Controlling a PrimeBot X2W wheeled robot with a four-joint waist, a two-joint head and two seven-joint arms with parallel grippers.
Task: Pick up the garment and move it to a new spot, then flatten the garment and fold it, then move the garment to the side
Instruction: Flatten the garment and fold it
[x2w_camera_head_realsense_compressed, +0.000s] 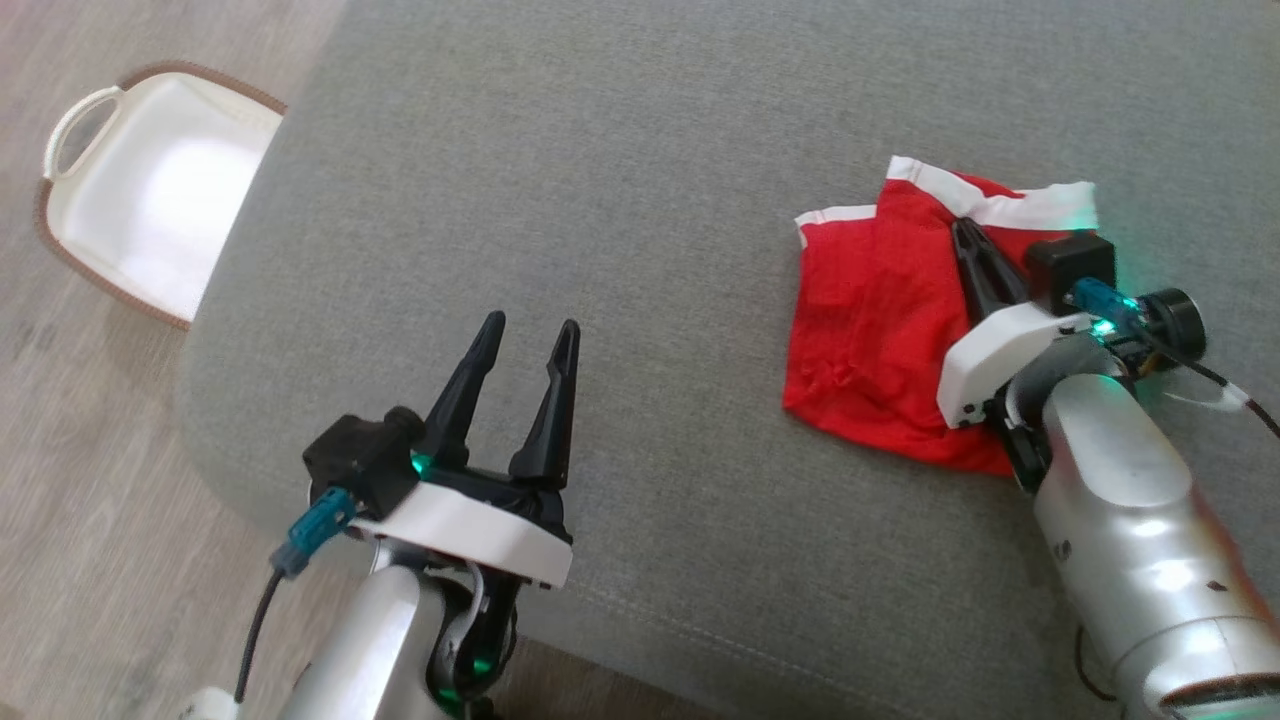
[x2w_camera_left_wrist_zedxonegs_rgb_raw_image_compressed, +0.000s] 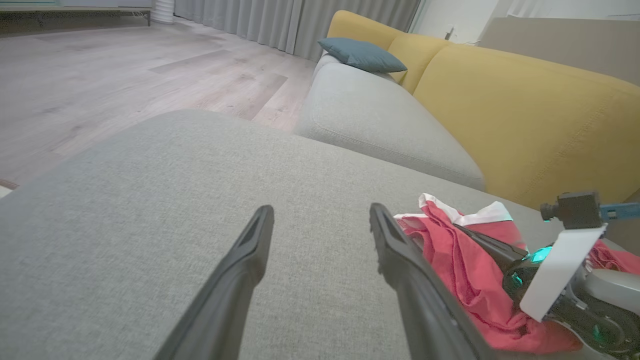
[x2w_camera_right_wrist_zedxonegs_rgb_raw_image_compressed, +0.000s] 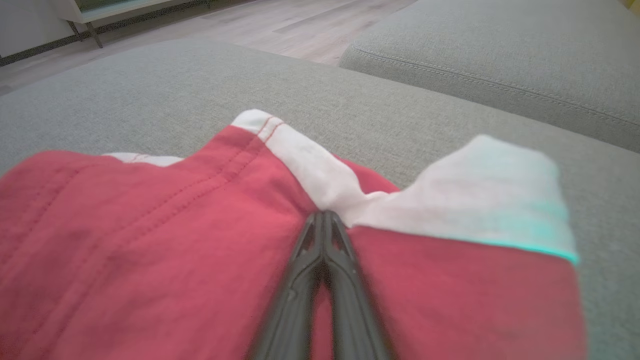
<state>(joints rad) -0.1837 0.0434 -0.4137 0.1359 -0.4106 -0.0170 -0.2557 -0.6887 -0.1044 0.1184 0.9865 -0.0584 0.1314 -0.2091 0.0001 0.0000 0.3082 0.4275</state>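
The red garment (x2w_camera_head_realsense_compressed: 870, 320) with a white band lies in a rough square on the right part of the grey cushion (x2w_camera_head_realsense_compressed: 640, 180). My right gripper (x2w_camera_head_realsense_compressed: 962, 228) is shut on the garment, its tips pinching the white band where the cloth puckers (x2w_camera_right_wrist_zedxonegs_rgb_raw_image_compressed: 324, 215). The garment (x2w_camera_right_wrist_zedxonegs_rgb_raw_image_compressed: 150, 225) spreads to both sides of the closed fingers. My left gripper (x2w_camera_head_realsense_compressed: 530, 325) is open and holds nothing, hovering over bare cushion near the front left edge. In the left wrist view my left gripper (x2w_camera_left_wrist_zedxonegs_rgb_raw_image_compressed: 320, 210) points across the cushion, with the garment (x2w_camera_left_wrist_zedxonegs_rgb_raw_image_compressed: 460, 270) and my right gripper (x2w_camera_left_wrist_zedxonegs_rgb_raw_image_compressed: 462, 230) to its right.
A white basket (x2w_camera_head_realsense_compressed: 150, 210) with a brown rim sits on the wooden floor (x2w_camera_head_realsense_compressed: 60, 480) beyond the cushion's left edge. A second grey seat (x2w_camera_left_wrist_zedxonegs_rgb_raw_image_compressed: 380, 125), a yellow sofa back (x2w_camera_left_wrist_zedxonegs_rgb_raw_image_compressed: 525, 115) and a blue pillow (x2w_camera_left_wrist_zedxonegs_rgb_raw_image_compressed: 362, 55) lie past the garment.
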